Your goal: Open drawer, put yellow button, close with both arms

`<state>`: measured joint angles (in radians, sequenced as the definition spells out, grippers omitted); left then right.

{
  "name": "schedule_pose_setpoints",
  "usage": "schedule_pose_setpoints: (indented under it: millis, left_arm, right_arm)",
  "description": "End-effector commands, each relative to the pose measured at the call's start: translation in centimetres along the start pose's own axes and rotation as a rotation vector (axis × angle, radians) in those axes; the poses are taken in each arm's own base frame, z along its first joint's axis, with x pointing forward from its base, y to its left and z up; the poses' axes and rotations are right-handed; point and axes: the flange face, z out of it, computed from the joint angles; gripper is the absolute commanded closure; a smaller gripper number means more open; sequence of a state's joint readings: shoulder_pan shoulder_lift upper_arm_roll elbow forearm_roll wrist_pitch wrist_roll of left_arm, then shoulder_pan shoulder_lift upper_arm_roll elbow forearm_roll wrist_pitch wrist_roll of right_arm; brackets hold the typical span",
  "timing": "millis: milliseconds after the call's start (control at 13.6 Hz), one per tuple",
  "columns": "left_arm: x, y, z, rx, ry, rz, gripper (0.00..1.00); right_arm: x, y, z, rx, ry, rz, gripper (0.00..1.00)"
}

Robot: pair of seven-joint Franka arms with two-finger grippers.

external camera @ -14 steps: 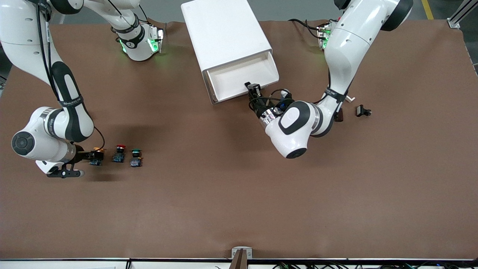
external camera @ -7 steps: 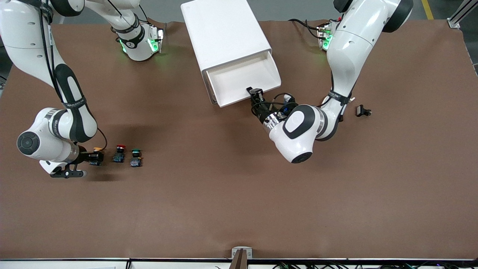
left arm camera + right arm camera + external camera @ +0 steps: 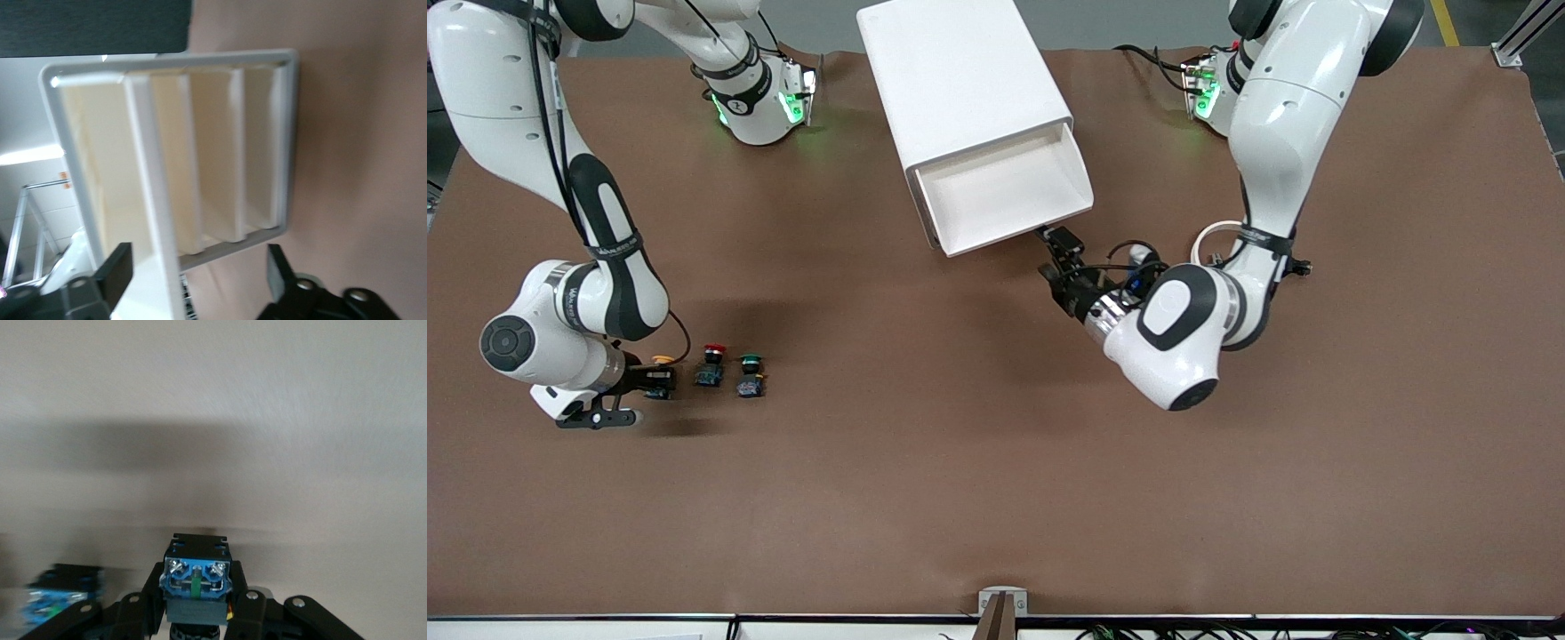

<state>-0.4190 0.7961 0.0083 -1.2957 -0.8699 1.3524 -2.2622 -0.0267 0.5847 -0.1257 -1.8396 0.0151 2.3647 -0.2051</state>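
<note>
The drawer [image 3: 1005,188] stands pulled out of the top of the white cabinet [image 3: 960,80], its white inside bare. My left gripper [image 3: 1064,245] is open just off the drawer's front edge, touching nothing. In the left wrist view the drawer [image 3: 100,173] juts toward the open left gripper [image 3: 198,280]. The yellow button [image 3: 663,361] sits low at the table near the right arm's end, with my right gripper [image 3: 656,382] shut on it. The right wrist view shows the yellow button's [image 3: 197,579] blue base between the fingers [image 3: 250,608].
A red-capped button [image 3: 712,364] and a green-capped button [image 3: 751,375] stand in a row beside the yellow one, toward the table's middle. A small black part [image 3: 1303,265] peeks out by the left arm's forearm. Three shut lower drawers [image 3: 220,153] show under the open one.
My left gripper has let go of the drawer front, opened, and drawn back toward the front camera. The right gripper has shut on the yellow button. The drawer slid slightly farther out.
</note>
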Motion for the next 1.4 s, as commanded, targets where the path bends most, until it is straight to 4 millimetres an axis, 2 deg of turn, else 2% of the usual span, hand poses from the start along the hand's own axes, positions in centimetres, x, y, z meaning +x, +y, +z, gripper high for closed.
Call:
schedule_pose_setpoints:
  millis: [0, 74, 147, 295, 369, 442, 590, 664, 737, 811, 885, 959, 1032, 1180, 1327]
  left_arm:
    - [0.4, -0.4, -3.0, -0.172, 0.112, 0.030, 0.00]
    - [0.7, -0.4, -3.6, -0.220, 0.165, 0.076, 0.00]
    - [1.3, -1.1, -5.0, -0.259, 0.207, 0.181, 0.00]
    - [3.4, -2.0, -8.7, -0.350, 0.291, 0.315, 0.00]
    - [4.7, -2.9, -11.2, -0.399, 0.338, 0.391, 0.00]
    - [6.6, -4.3, -14.5, -0.464, 0.396, 0.453, 0.00]
    - [9.8, -5.0, -18.6, -0.515, 0.473, 0.545, 0.00]
    - [10.9, -5.5, -20.1, -0.526, 0.504, 0.597, 0.00]
    - [11.8, -6.3, -21.4, -0.531, 0.528, 0.667, 0.00]
    - [12.3, -7.4, -22.5, -0.545, 0.548, 0.734, 0.00]
    - [12.7, -9.1, -23.6, -0.569, 0.580, 0.794, 0.00]
    - [13.3, -10.0, -24.4, -0.568, 0.648, 0.858, 0.00]
    - [13.6, -11.2, -24.9, -0.554, 0.707, 0.952, 0.00]
    - [14.0, -12.6, -25.7, -0.530, 0.769, 1.105, 0.00]
    - [14.7, -13.4, -26.5, -0.511, 0.837, 1.222, 0.00]
  right_arm:
    - [-0.3, -3.9, -9.1, 0.021, -0.028, -0.001, 0.83]
    - [-0.6, -5.9, -12.0, 0.026, -0.066, 0.046, 0.83]
    - [-0.9, -8.4, -15.1, 0.025, -0.092, 0.095, 0.83]
    - [-2.2, -13.9, -20.1, 0.009, -0.136, 0.167, 0.83]
    - [-3.1, -16.8, -22.4, -0.002, -0.152, 0.211, 0.83]
    - [-4.0, -19.6, -24.3, -0.015, -0.162, 0.252, 0.84]
    - [-6.2, -27.0, -28.1, -0.051, -0.159, 0.372, 0.85]
    - [-7.4, -30.5, -29.2, -0.067, -0.157, 0.430, 0.85]
    - [-8.9, -34.9, -30.0, -0.066, -0.150, 0.485, 0.85]
    - [-10.4, -38.8, -30.8, -0.061, -0.133, 0.552, 0.85]
    - [-11.5, -41.7, -31.0, -0.061, -0.115, 0.611, 0.85]
    - [-13.4, -45.4, -31.7, -0.040, -0.102, 0.654, 0.86]
    - [-14.9, -48.2, -32.3, -0.005, -0.105, 0.710, 0.87]
    - [-16.4, -52.0, -32.4, 0.071, -0.124, 0.826, 0.87]
    - [-18.2, -56.0, -30.9, 0.081, -0.111, 0.901, 0.87]
